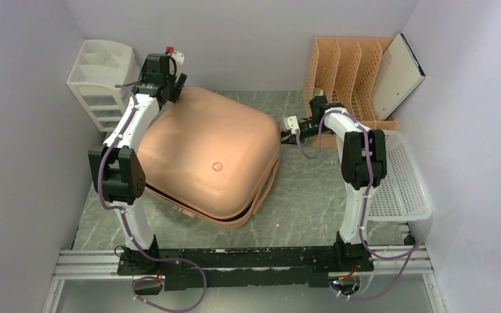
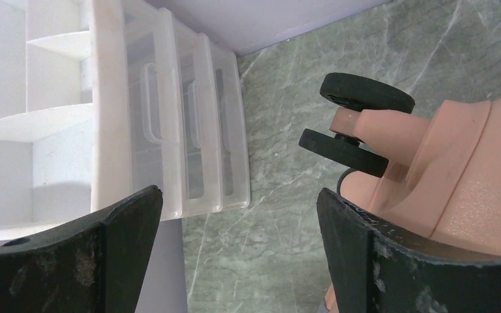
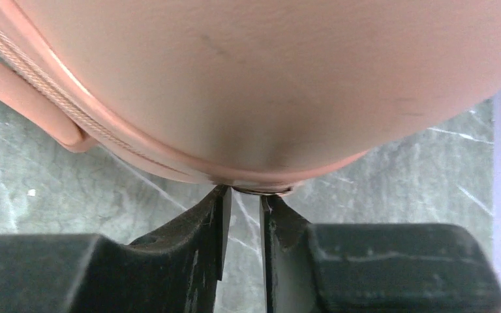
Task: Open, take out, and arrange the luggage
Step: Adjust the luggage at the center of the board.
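The luggage (image 1: 215, 150), a large salmon-pink hard-shell case, lies flat in the middle of the table with its round logo facing up. My left gripper (image 1: 171, 86) hangs open at its far left corner. In the left wrist view the left gripper (image 2: 238, 195) has bare table between its fingers, and the luggage (image 2: 470, 169) and its black wheels (image 2: 365, 94) lie just to the right. My right gripper (image 1: 288, 125) is at the case's right edge. In the right wrist view the right gripper (image 3: 244, 192) has its jaws a narrow gap apart, tips touching a small piece on the rim of the luggage (image 3: 267, 78).
A white drawer unit (image 1: 101, 81) stands at the back left, close to the left gripper, and fills the left side of the left wrist view (image 2: 169, 117). An orange slotted file rack (image 1: 346, 72) with a flat white board (image 1: 398, 75) stands back right. A white basket (image 1: 401, 176) sits right.
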Controlling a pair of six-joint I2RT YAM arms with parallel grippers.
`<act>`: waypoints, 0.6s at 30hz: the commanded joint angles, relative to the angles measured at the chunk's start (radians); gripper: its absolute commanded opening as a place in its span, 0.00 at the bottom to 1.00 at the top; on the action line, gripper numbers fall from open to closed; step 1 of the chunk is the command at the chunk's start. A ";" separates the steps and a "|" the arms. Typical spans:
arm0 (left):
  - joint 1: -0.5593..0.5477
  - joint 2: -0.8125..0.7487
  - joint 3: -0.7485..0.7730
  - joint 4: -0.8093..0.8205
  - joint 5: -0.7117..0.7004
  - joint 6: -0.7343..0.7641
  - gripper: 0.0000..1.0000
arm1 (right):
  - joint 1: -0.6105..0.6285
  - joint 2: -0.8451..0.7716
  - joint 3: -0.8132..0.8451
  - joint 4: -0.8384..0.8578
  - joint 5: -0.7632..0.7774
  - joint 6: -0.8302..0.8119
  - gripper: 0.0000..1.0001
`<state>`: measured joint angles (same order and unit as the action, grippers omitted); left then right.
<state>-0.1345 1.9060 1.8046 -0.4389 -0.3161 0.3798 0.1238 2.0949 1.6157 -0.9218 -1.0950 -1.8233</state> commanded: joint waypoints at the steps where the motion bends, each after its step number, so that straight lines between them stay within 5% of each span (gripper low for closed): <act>1: -0.040 0.036 -0.063 -0.097 0.026 0.012 0.93 | 0.005 -0.082 -0.081 0.124 -0.067 0.085 0.26; 5: -0.046 0.042 -0.066 -0.090 0.028 0.004 0.93 | 0.006 -0.105 -0.119 0.372 -0.057 0.335 0.17; 9: -0.057 0.041 -0.078 -0.084 0.024 0.007 0.93 | 0.005 -0.097 -0.112 0.393 -0.055 0.349 0.13; 13: -0.059 0.041 -0.080 -0.081 0.014 0.014 0.93 | 0.006 -0.083 -0.089 0.309 -0.049 0.263 0.36; 15: -0.060 0.042 -0.077 -0.081 0.012 0.020 0.93 | 0.006 -0.073 -0.074 0.265 -0.044 0.237 0.38; 18: -0.060 0.049 -0.069 -0.087 0.010 0.021 0.93 | 0.005 -0.052 -0.045 0.188 -0.058 0.173 0.22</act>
<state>-0.1444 1.9064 1.7790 -0.3820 -0.3641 0.4057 0.1276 2.0502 1.5105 -0.6296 -1.1011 -1.5604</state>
